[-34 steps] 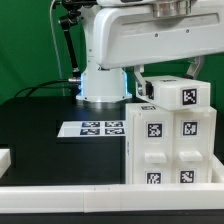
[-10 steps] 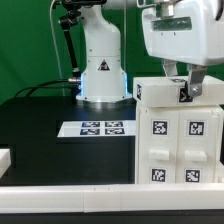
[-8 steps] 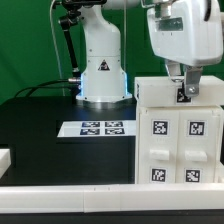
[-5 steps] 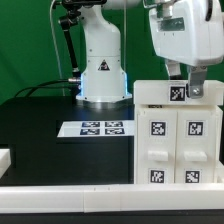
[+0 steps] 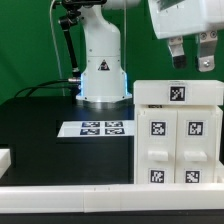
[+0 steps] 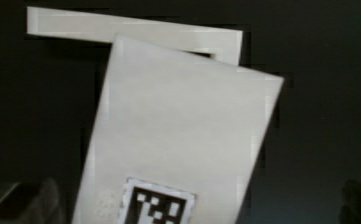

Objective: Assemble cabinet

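Observation:
The cabinet (image 5: 177,140) is a big white boxy shell with black-and-white tags on its front doors, standing at the exterior view's right on the black table. A flat white top panel (image 5: 178,93) with one tag lies across it. My gripper (image 5: 191,53) hangs open and empty above that panel, fingers apart and clear of it. In the wrist view the top panel (image 6: 186,130) with its tag fills the picture below my gripper (image 6: 195,210), whose dark fingertips (image 6: 44,200) show at the picture's edge on either side.
The marker board (image 5: 92,129) lies flat on the black table to the exterior view's left of the cabinet. The robot base (image 5: 100,60) stands behind it. A white rim (image 5: 60,190) runs along the table's front edge.
My gripper set the tagged top panel onto the cabinet, opened, and has risen clear of it. The panel now lies flat on top.

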Available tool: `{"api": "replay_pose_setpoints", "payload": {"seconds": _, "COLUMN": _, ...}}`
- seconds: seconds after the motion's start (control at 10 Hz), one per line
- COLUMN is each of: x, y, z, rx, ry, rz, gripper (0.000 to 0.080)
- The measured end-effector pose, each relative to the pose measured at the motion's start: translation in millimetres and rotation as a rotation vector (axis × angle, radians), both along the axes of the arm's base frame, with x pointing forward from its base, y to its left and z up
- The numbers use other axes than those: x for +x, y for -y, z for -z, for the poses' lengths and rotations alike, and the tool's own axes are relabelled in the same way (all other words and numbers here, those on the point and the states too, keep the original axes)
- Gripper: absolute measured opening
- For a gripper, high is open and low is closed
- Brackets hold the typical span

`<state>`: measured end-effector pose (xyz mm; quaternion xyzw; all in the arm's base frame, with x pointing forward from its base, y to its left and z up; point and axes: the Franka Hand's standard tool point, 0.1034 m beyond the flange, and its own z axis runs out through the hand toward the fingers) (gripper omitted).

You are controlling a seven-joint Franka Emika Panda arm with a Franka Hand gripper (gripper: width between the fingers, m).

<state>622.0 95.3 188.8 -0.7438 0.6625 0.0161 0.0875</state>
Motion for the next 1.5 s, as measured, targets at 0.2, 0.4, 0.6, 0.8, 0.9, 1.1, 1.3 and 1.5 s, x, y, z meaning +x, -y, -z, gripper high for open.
{"api": "replay_pose_setpoints", "payload": {"seconds": 0.2, "x": -0.6, "y": -0.7, "z": 1.8, "rx": -0.004, "ry": 0.003, "rz": -0.038, "gripper": 0.0796}}
{"api": "replay_pose_setpoints", "payload": {"seconds": 0.4, "x": 0.1, "y": -3.2, "z": 2.0, "rx": -0.029, "ry": 0.023, "rz": -0.218, "gripper": 0.0796}}
{"api": "replay_pose_setpoints", "payload": {"seconds": 0.6, "x": 1.0, "y": -8.7, "z": 0.9, "rx": -0.050, "ry": 0.056, "rz": -0.436, "gripper": 0.0796}}
{"api": "replay_pose_setpoints", "payload": {"seconds": 0.8, "x": 1.8, "y": -11.3, "z": 0.6, "rx": -0.071, "ry": 0.097, "rz": -0.668, "gripper": 0.0796}}
{"api": "replay_pose_setpoints", "payload": {"seconds": 0.9, "x": 1.8, "y": -10.8, "z": 0.7, "rx": -0.079, "ry": 0.112, "rz": -0.766, "gripper": 0.0796}}
{"api": "replay_pose_setpoints", "payload": {"seconds": 1.1, "x": 1.6, "y": -10.3, "z": 1.1, "rx": -0.090, "ry": 0.128, "rz": -0.883, "gripper": 0.0796}}
{"api": "replay_pose_setpoints", "payload": {"seconds": 1.3, "x": 1.5, "y": -9.9, "z": 1.3, "rx": -0.101, "ry": 0.144, "rz": -0.996, "gripper": 0.0796}}
{"api": "replay_pose_setpoints", "payload": {"seconds": 1.5, "x": 1.1, "y": -10.1, "z": 1.5, "rx": -0.142, "ry": 0.167, "rz": -1.242, "gripper": 0.0796}}
